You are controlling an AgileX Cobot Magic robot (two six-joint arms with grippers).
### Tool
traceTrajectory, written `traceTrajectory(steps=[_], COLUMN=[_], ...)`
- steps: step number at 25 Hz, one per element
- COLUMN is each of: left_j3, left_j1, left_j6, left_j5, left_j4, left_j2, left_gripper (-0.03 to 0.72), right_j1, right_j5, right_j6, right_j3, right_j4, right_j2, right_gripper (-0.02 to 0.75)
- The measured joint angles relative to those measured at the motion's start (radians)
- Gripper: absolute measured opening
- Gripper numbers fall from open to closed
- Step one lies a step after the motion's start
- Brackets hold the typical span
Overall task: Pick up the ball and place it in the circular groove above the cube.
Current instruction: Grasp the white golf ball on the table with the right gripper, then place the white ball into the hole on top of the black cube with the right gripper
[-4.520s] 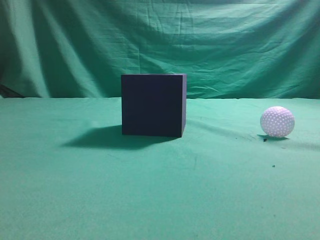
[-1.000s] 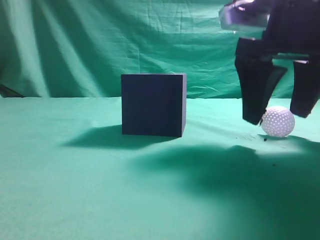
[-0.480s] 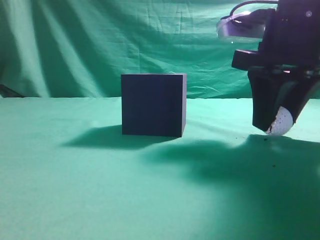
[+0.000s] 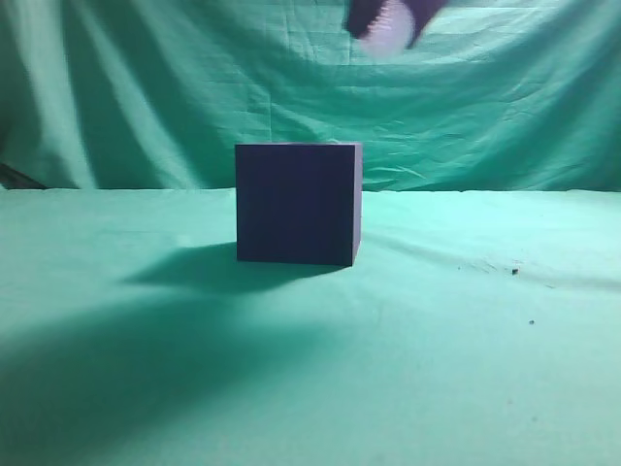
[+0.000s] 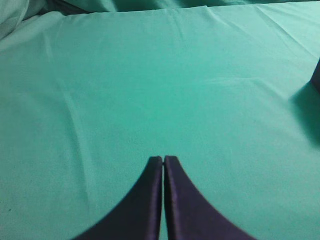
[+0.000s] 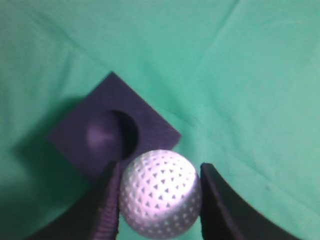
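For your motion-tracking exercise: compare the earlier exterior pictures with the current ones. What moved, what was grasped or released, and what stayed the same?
The right gripper came down over the ball, which sat on the cloth right of the cube, closed on it and lifted it. It now holds the ball high at the frame's top, slightly right of the cube, with the groove empty. The cube and the green cloth are unchanged.

Left gripper (image 5: 163,162): two matte black curved fingers tapering to slim flat-faced tips. Right gripper (image 6: 159,172): same matte black fingers (image 6: 106,210), broad, curved, smooth, unmarked.
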Motion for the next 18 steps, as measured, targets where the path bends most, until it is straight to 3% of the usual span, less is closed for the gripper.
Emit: traceTrajectory(steps=[5, 18], left_j3=[0.0, 0.0], left_j1=[0.0, 0.0], left_j6=[0.0, 0.0], left_j5=[0.0, 0.0], left_j4=[0.0, 0.0], left_j2=[0.0, 0.0], left_gripper=[0.0, 0.0], right_j1=[0.097, 0.108], right_j5=[-0.063, -0.149], right_j6=[-0.011, -0.011], right_j3=[-0.002, -0.002], right_j4=[0.014, 0.026], right_j2=[0.051, 0.163], right_gripper=[0.294, 0.294])
